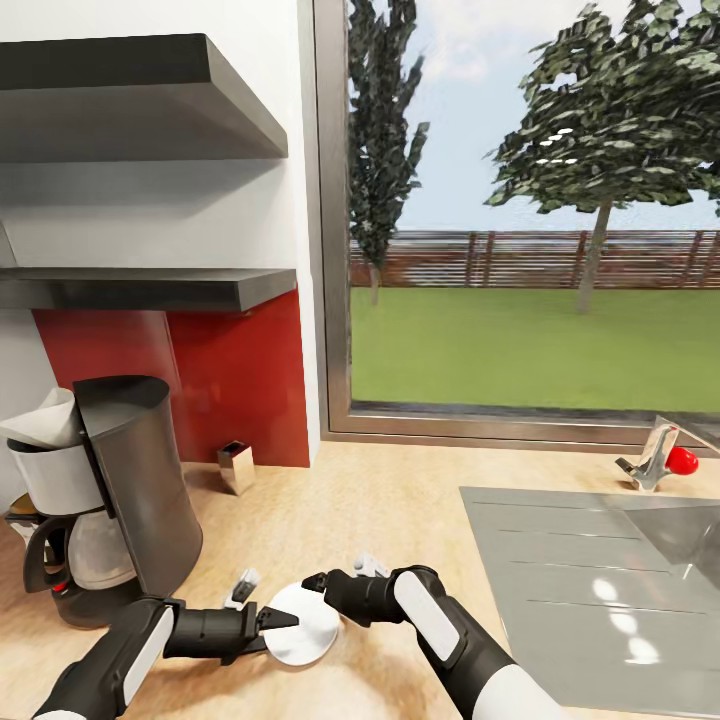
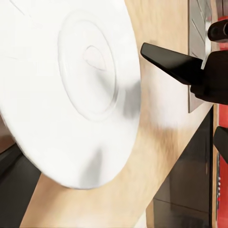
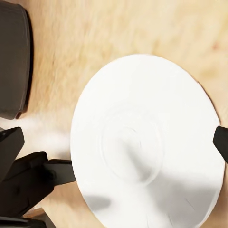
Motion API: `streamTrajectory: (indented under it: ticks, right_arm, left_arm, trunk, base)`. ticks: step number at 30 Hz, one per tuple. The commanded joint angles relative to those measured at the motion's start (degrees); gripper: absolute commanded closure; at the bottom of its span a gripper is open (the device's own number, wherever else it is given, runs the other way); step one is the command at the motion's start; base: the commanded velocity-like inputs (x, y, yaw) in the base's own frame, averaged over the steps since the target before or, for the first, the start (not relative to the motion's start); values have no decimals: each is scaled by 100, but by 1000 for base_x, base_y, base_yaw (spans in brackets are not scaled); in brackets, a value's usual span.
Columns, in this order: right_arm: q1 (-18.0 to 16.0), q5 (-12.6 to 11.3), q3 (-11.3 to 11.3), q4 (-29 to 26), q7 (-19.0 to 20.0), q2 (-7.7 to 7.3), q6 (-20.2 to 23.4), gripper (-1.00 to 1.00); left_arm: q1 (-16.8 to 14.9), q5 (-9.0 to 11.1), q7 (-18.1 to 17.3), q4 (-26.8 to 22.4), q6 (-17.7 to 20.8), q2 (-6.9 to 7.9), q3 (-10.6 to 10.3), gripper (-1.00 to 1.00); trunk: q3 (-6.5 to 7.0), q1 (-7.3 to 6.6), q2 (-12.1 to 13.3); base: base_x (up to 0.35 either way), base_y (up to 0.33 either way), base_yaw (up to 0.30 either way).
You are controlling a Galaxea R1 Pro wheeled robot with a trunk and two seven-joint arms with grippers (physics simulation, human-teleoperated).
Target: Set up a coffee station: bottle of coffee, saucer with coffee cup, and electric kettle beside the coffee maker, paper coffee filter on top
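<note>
Between the two hands the saucer (image 1: 303, 623) is held tilted above the worktop (image 1: 400, 520), the left hand (image 1: 283, 620) at its rim, the right hand (image 1: 318, 583) at its far edge.

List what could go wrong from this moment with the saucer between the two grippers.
1. The saucer sits tilted between the left gripper and the right gripper, each at an edge; if either lets go unevenly, it may drop onto the kitchen countertop.
2. The coffee maker, with its paper filter on top, stands close by the left arm; a wide swing may knock it.
</note>
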Motion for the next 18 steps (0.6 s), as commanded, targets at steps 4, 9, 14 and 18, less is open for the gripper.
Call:
streamTrajectory:
  ticks: [4, 9, 14, 18]
  right_arm:
    - [-2, -32, 4, -3, -29, 0, 11, -100]
    - [-2, -31, 4, -11, -29, 0, 11, -100]
    - [-2, -31, -1, -12, -29, 0, 11, -100]
    - [-2, -30, -4, -16, -29, 0, 11, -100]
  left_arm:
    - [1, -69, -13, 4, -7, -16, -50, -100]
    - [1, -66, -14, 4, -7, -20, -211, -100]
    - [1, -66, -14, 4, -6, -14, -242, -100]
    - [1, -66, -14, 4, -6, -20, -247, -100]
  trunk:
    - [-3, 2, -3]
    - [-3, 2, -3]
    - [-3, 2, -3]
    - [-3, 2, -3]
  base:
    - [0, 0, 0]
    - [0, 0, 0]
    - [0, 0, 0]
    - [0, 0, 0]
